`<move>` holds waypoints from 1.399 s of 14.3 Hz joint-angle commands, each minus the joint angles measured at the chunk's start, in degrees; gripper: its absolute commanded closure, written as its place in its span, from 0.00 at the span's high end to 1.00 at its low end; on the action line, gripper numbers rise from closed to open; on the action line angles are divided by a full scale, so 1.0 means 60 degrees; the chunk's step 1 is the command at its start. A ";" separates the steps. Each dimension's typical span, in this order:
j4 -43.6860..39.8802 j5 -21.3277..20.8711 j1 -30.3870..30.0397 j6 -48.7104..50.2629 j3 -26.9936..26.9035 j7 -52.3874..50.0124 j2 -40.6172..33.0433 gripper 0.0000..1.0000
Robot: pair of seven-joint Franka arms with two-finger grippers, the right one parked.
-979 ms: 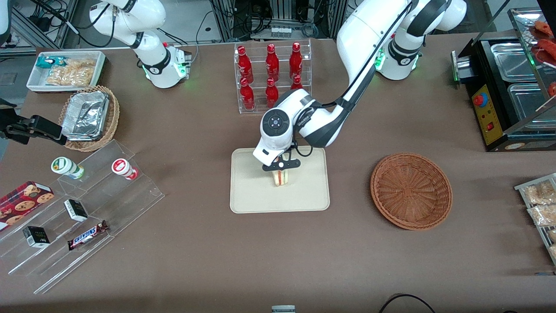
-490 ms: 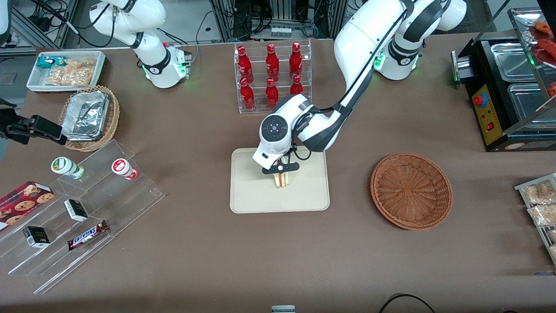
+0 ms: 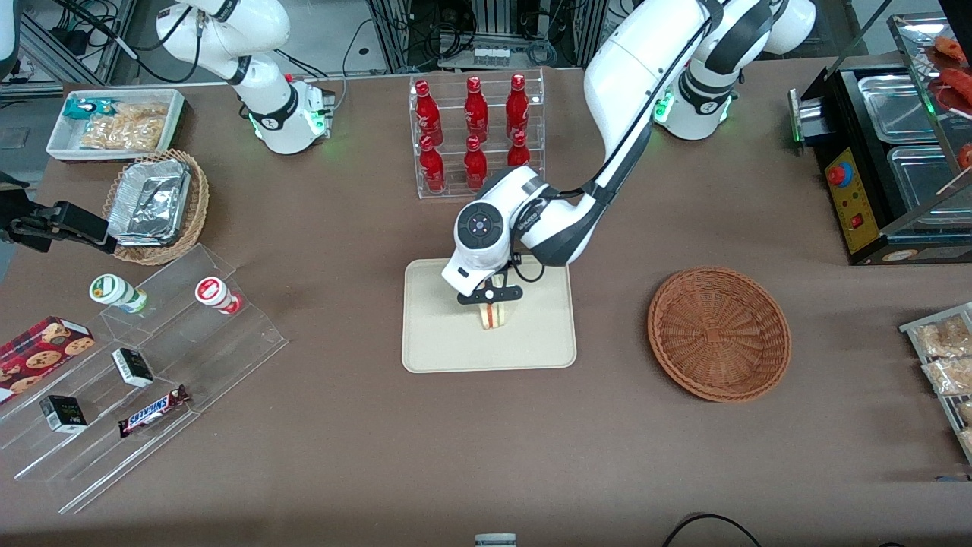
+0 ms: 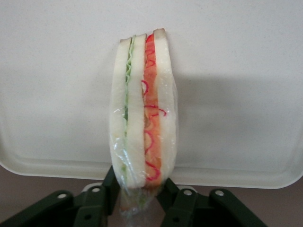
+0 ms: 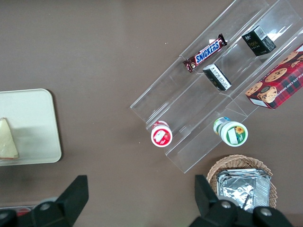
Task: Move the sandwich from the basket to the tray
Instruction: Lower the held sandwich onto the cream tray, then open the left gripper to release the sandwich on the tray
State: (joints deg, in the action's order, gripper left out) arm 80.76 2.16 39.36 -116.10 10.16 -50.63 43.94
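**Front view: sandwich stands on the tray, gripper fingers parted just above it**

Front view shows the left arm's gripper [image 3: 490, 296] poised over the cream tray [image 3: 440, 342], above the part of the tray farther from the front camera. Directly beneath it the sandwich [image 3: 492, 314] stands upright on its edge on the tray surface, its red and green filling stripes facing the camera.

In the left wrist view the sandwich [image 4: 143, 111] is wrapped in clear film and rests on the pale tray [image 4: 246, 71]. The dark fingers [image 4: 177, 201] flank the wrapped end of the sandwich nearest the gripper [image 4: 138, 201], one on each side. They are slightly apart, by less than the width of the wedge itself; the crinkled film hangs in the gap between them. Whether the pads touch the film cannot be told, but the bread shows no squeeze.

The right wrist view catches the sandwich [image 5: 7, 139] as a pale triangle on the tray [image 5: 38, 123].

Well apart from the gripper, toward the working arm's end of the table, lies the reddish-brown woven basket [image 3: 718, 333], with nothing in it. Farther from the front camera than the gripper stands a clear rack of red bottles [image 3: 475, 121]. Toward the parked arm's end, well away from the gripper, a clear stepped display [image 3: 152, 365] carries a Snickers bar [image 3: 152, 411] and two small cups.
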 commanded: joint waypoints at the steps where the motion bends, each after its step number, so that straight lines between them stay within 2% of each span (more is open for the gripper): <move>1: -0.0188 -0.0096 0.0150 0.0072 -0.0126 0.0030 0.0074 0.86; 3: -0.0188 -0.0096 0.0164 0.0058 -0.0141 0.0015 0.0074 0.99; 7: -0.0363 -0.0110 0.0150 0.0058 -0.0185 -0.0278 0.0001 1.00; 11: -0.0627 -0.1339 0.0018 0.0160 -0.0243 -0.0293 -0.0451 1.00; 15: -0.0627 -0.1399 0.0003 0.0977 -0.0887 -0.0249 -0.1271 1.00; 18: -0.0525 -0.1297 0.0003 0.1812 -0.1720 -0.0190 -0.2208 1.00; 20: -0.0510 -0.1253 -0.0506 0.2457 -0.1957 -0.0161 -0.2808 1.00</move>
State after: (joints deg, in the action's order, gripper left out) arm 75.92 -5.42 38.51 -104.38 -0.47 -51.48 31.57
